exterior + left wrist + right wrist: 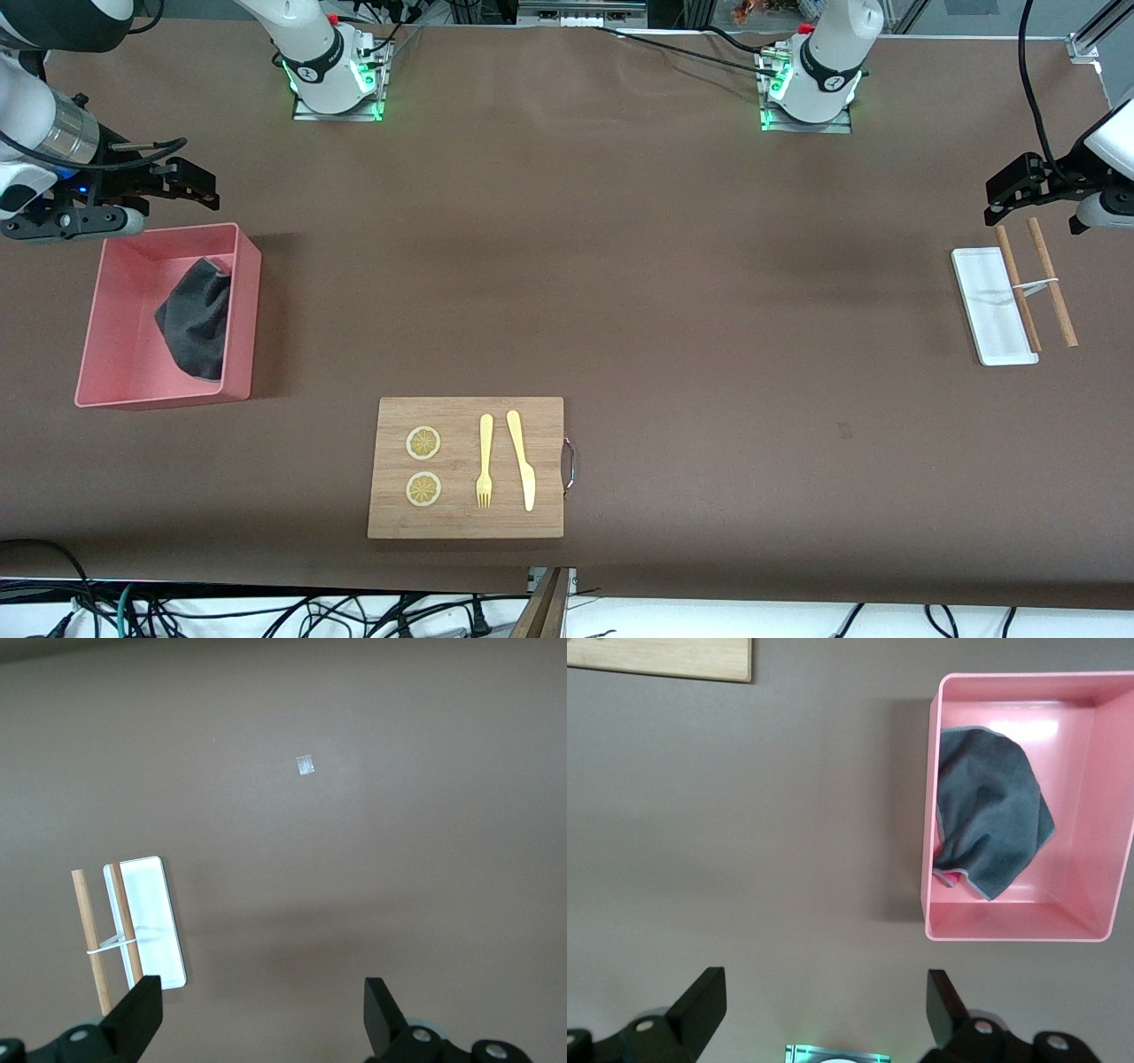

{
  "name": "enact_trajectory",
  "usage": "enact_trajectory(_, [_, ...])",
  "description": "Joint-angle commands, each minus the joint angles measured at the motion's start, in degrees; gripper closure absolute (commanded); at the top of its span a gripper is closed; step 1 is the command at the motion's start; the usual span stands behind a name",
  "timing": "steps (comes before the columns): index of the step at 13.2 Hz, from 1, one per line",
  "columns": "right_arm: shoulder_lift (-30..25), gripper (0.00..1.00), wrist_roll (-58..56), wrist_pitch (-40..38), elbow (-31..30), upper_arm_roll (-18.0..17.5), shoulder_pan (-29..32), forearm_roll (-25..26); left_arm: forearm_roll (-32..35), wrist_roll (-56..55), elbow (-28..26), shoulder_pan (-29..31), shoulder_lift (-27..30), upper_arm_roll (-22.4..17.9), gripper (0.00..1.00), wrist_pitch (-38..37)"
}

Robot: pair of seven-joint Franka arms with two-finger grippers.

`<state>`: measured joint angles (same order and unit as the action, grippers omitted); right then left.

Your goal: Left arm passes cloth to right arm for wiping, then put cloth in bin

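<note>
Brown table (620, 266): cloth (990, 822) in bin (1116, 815); magenta corner shows only from right wrist.

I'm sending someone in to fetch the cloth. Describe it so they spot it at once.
Go to the right arm's end of the table, where a light-pink bin sits. The cloth lies crumpled inside it, against the wall toward the table's middle. It is the only soft thing here, dark grey face up with a sliver of magenta-red at one edge.

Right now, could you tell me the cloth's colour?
Dark grey cloth; right wrist view shows it best.
</note>
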<state>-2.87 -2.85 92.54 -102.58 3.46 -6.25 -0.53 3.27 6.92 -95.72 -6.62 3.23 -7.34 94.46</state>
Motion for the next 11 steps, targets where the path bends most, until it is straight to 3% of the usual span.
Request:
enact_trajectory(1, [-0.12, 0.00, -0.67, 0.10, 1.76, -0.82, 0.98, 0.79, -0.01, 0.99, 1.41, 0.29, -0.33, 0.22, 0.00, -0.77])
enact_trajectory(11, [-0.03, 0.00, -0.58, -2.01, 3.35, -0.65, 0.98, 0.71, -0.45, 0.99, 1.32, 1.34, -0.42, 0.14, 0.00, -2.79])
